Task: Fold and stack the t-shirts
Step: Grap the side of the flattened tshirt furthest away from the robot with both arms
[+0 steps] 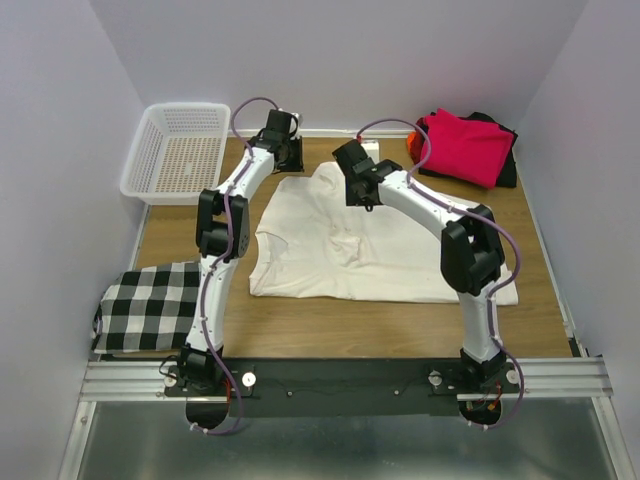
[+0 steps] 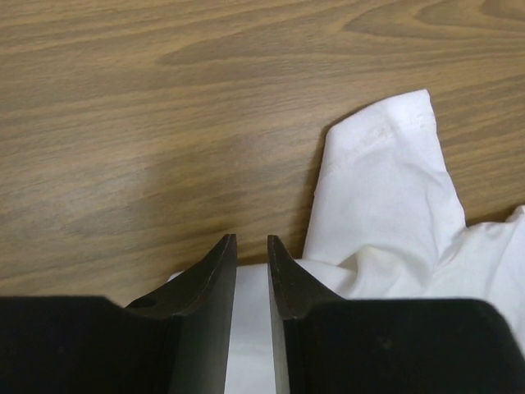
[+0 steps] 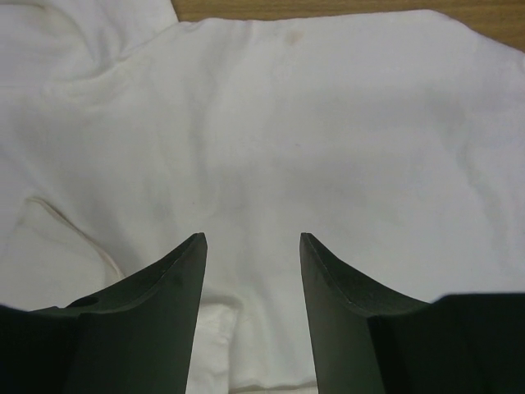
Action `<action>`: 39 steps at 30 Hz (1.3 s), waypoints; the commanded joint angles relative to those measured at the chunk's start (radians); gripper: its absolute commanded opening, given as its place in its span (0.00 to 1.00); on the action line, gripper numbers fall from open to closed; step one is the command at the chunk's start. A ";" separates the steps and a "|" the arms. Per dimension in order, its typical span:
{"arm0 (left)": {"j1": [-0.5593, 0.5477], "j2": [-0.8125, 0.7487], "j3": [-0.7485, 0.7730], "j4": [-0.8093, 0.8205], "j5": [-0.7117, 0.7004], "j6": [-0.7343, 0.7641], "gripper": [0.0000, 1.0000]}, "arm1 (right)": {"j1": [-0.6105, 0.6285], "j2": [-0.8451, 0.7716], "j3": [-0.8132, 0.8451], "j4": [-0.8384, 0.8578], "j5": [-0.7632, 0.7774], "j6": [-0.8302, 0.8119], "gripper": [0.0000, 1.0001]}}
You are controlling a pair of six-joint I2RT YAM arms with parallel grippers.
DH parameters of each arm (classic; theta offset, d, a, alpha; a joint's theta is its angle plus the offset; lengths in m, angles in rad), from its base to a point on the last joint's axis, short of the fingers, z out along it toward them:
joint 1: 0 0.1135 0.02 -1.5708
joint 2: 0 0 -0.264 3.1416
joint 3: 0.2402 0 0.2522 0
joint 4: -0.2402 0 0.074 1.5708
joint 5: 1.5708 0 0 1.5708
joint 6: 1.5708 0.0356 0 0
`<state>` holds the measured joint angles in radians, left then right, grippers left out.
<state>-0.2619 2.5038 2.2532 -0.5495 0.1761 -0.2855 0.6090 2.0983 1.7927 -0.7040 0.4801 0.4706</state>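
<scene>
A large cream t-shirt lies spread flat in the middle of the table. My left gripper is at the shirt's far left corner. In the left wrist view its jaws stand a narrow gap apart over the cloth, with a sleeve lying just to the right. My right gripper hovers over the shirt's upper part. It is open, with only flat cream fabric below it. A folded magenta-red shirt lies on a black one at the back right, with an orange one peeking out beside them.
A white mesh basket stands at the back left. A black-and-white checked cloth lies at the near left edge. Bare wood shows in front of the shirt. Walls close in on three sides.
</scene>
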 commanded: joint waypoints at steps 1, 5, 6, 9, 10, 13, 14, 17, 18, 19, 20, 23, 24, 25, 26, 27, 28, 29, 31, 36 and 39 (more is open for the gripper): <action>-0.016 0.059 0.072 -0.038 -0.066 -0.023 0.33 | 0.008 -0.052 -0.035 -0.003 -0.029 -0.006 0.58; -0.030 0.072 0.082 -0.085 -0.130 0.002 0.40 | 0.003 -0.060 -0.047 -0.003 -0.023 -0.009 0.58; -0.033 0.073 0.082 -0.095 -0.139 0.003 0.41 | 0.005 -0.061 -0.050 -0.003 -0.023 -0.009 0.58; -0.045 0.079 0.082 -0.136 -0.168 0.020 0.44 | -0.003 -0.058 -0.052 -0.003 -0.026 -0.009 0.58; -0.048 0.084 0.082 -0.160 -0.197 0.022 0.44 | -0.005 -0.058 -0.052 -0.002 -0.028 -0.009 0.58; -0.057 0.079 0.057 -0.182 -0.228 0.026 0.40 | -0.009 -0.052 -0.050 -0.002 -0.035 -0.010 0.58; -0.059 0.078 0.048 -0.182 -0.239 0.026 0.32 | -0.009 -0.049 -0.049 -0.002 -0.038 -0.013 0.58; -0.059 0.076 0.040 -0.196 -0.256 0.022 0.00 | -0.011 -0.047 -0.050 -0.002 -0.043 -0.016 0.58; -0.059 0.075 0.042 -0.198 -0.260 0.022 0.00 | -0.014 -0.047 -0.052 -0.002 -0.046 -0.016 0.58; -0.059 0.061 0.045 -0.201 -0.266 0.020 0.00 | -0.014 -0.046 -0.055 -0.002 -0.046 -0.018 0.58; -0.059 0.052 0.045 -0.195 -0.280 0.020 0.00 | -0.015 -0.046 -0.056 -0.002 -0.052 -0.021 0.58; -0.059 0.004 0.045 -0.173 -0.286 0.019 0.00 | -0.015 -0.043 -0.061 -0.002 -0.057 -0.024 0.58; -0.059 -0.009 0.045 -0.165 -0.285 0.019 0.00 | -0.015 -0.043 -0.061 -0.002 -0.057 -0.027 0.58; -0.059 -0.037 0.048 -0.161 -0.286 0.013 0.00 | -0.017 -0.041 -0.061 -0.002 -0.057 -0.027 0.57; -0.059 -0.051 0.049 -0.155 -0.286 0.012 0.00 | -0.017 -0.040 -0.061 -0.002 -0.058 -0.030 0.57; -0.059 -0.063 0.049 -0.153 -0.286 0.011 0.00 | -0.017 -0.041 -0.059 -0.002 -0.057 -0.033 0.57; -0.059 -0.089 0.051 -0.150 -0.288 0.006 0.00 | -0.017 -0.040 -0.056 -0.002 -0.057 -0.033 0.57; -0.059 -0.103 0.051 -0.150 -0.291 0.002 0.00 | -0.018 -0.040 -0.055 -0.002 -0.054 -0.033 0.57; -0.059 -0.140 0.046 -0.144 -0.291 0.002 0.00 | -0.020 -0.040 -0.055 -0.002 -0.054 -0.035 0.57; -0.057 -0.183 0.046 -0.113 -0.265 0.000 0.00 | -0.025 -0.049 -0.062 0.000 -0.055 -0.036 0.57; -0.054 -0.152 0.077 -0.147 -0.233 -0.009 0.05 | -0.026 -0.052 -0.064 -0.002 -0.060 -0.036 0.57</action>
<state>-0.3210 2.3634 2.2990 -0.6804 -0.0860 -0.2783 0.5919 2.0792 1.7435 -0.7044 0.4316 0.4435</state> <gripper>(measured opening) 0.009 0.575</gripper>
